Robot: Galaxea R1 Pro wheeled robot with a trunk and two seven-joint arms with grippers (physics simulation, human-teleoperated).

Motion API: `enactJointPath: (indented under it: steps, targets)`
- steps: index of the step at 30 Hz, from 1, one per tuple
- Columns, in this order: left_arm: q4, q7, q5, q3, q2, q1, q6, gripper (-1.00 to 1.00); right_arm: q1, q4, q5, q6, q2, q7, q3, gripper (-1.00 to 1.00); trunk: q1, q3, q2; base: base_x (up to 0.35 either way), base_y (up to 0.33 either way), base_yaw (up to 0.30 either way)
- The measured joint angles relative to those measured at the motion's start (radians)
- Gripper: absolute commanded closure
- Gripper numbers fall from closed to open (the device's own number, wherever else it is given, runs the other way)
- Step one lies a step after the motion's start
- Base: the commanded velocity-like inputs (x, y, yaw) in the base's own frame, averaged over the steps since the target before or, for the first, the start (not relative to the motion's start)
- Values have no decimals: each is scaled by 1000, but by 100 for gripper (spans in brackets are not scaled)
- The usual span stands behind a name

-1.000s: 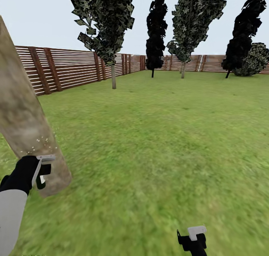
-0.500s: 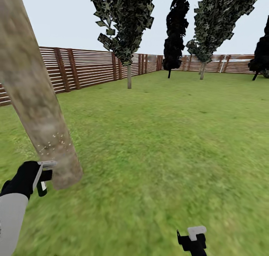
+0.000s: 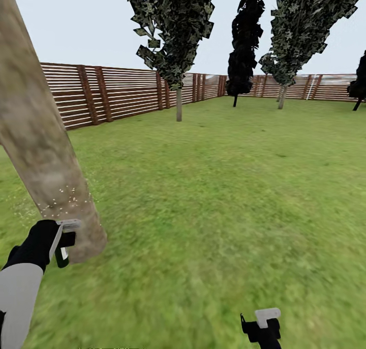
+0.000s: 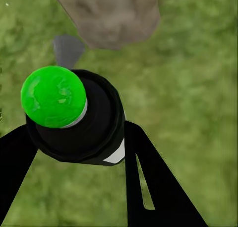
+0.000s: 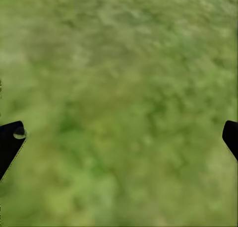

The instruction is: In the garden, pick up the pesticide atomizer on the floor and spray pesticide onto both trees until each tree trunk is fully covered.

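Observation:
A thick, blotchy grey-brown tree trunk slants across the left of the head view, with its base on the grass. My left gripper is shut on the pesticide atomizer right beside the trunk's base, and the grey-white trigger head points at the bark. White spray specks dot the bark just above it. In the left wrist view, black fingers clamp the dark bottle with its bright green round end, and the trunk base lies ahead. My right gripper hangs open over grass.
A brown slatted fence rings the lawn. Two more leafy trees and near-black conifers stand far back by the fence. Open grass stretches to the right of the near trunk.
The whole picture has slid right as the head camera turned. My left gripper with the atomizer stays at the trunk's base, a little lower. Spray specks still show on the bark.

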Motion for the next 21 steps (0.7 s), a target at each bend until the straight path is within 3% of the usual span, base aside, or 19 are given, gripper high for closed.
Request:
enactJointPath:
  steps: [5,11,17,18,21]
  targets:
    - [7,-1,-9,6,15,35,-3,100,0,1,0,0,0,0,0,-100,0,0,0,2,-6,273]
    - [2,1,5,0,-17,40,-1,100,0,1,0,0,0,0,0,-100,0,0,0,0,0,260]
    - [-3,1,3,4,-22,39,-1,100,0,0,0,0,0,0,0,-100,0,0,0,-83,18,23]
    - [3,-2,5,4,-22,41,-11,100,0,0,0,0,0,1,0,-100,1,0,0,-321,73,0]
    - [32,-16,5,0,-20,102,-174,100,0,-2,0,0,0,1,0,-100,1,0,0,-331,76,0]
